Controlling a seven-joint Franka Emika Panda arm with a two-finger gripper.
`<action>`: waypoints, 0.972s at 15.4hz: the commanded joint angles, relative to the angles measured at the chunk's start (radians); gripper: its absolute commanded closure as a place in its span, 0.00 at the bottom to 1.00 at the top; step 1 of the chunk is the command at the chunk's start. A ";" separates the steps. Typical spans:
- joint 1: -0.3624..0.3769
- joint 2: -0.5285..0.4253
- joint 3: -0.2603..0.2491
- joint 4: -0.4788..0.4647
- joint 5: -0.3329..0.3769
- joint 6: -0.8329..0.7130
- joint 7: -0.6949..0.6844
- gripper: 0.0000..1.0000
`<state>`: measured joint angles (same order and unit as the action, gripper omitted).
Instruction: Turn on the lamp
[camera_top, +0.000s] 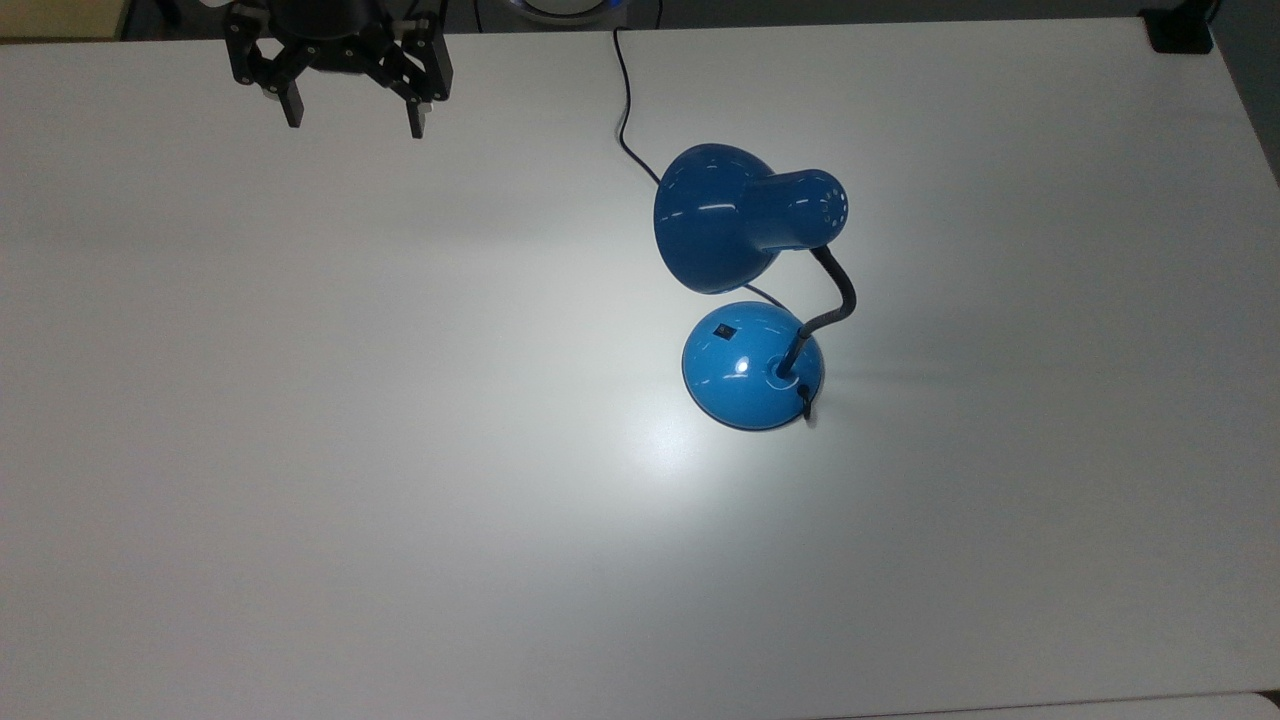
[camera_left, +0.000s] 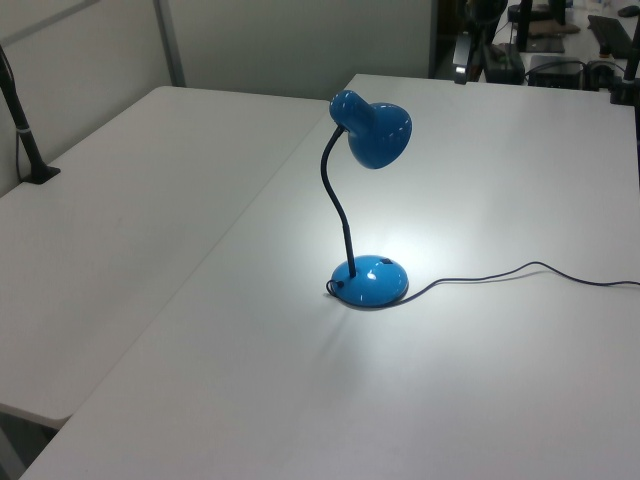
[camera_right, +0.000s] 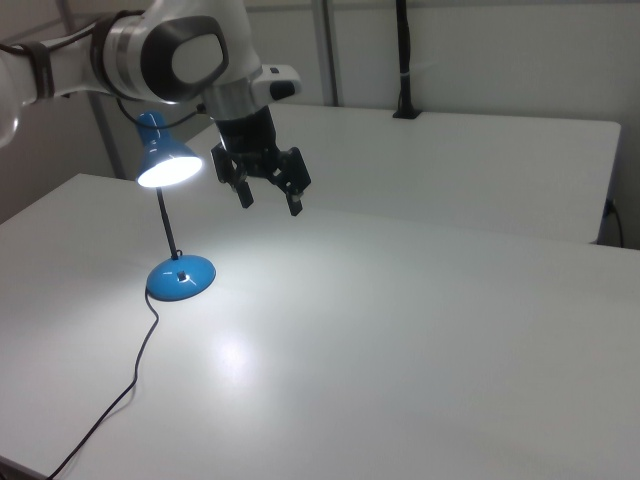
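The lamp (camera_top: 752, 290) stands lit on the desk (camera_top: 300, 450), right of centre in the top view. The gripper (camera_top: 350, 120) hangs open and empty, well apart at the top view's far left, raised clear; the switch (camera_top: 723, 331) faces it.

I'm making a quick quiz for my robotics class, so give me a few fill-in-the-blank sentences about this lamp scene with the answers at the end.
1. The lamp is switched ____, casting a bright patch on the table.
2. The gripper hangs in the air with its fingers ____ and nothing between them.
3. The lamp's shade and domed base are both coloured ____.
4. In the top view, the gripper is near the upper ____ corner, well apart from the lamp.

Answers: on; open; blue; left
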<state>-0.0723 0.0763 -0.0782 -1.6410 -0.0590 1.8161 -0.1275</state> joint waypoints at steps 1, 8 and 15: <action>0.009 -0.001 0.005 0.033 -0.001 -0.046 -0.021 0.00; 0.011 -0.023 0.032 0.029 0.082 -0.046 -0.014 0.00; 0.012 -0.026 0.043 0.027 0.082 -0.058 -0.014 0.00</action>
